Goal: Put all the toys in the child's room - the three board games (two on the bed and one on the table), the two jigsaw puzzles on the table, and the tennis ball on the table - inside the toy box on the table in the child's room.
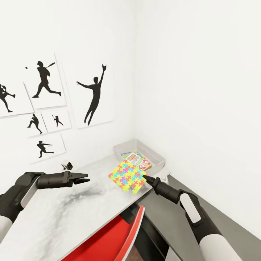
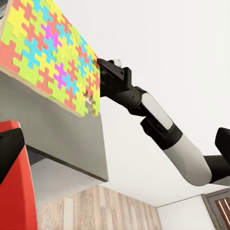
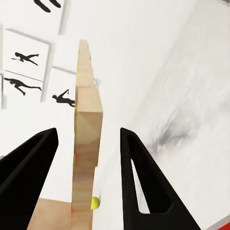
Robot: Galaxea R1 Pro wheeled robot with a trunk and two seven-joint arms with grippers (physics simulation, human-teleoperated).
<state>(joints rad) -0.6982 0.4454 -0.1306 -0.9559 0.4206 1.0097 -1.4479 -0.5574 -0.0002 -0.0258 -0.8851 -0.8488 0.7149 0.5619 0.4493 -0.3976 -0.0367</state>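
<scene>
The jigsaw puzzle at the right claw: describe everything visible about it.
The jigsaw puzzle is a thin flat square covered in interlocking pieces of yellow, red, blue, green and pink. Seen edge-on in the right wrist view, its side looks like pale wood. It is tilted and lifted above the table, near the table's edge and just short of the toy box. The right claw meets it at one corner, its fingers either side of the edge; whether they pinch it is not clear.

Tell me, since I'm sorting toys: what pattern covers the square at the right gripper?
Bright multicolour interlocking jigsaw pieces on the jigsaw puzzle, clearest in the left wrist view.
</scene>
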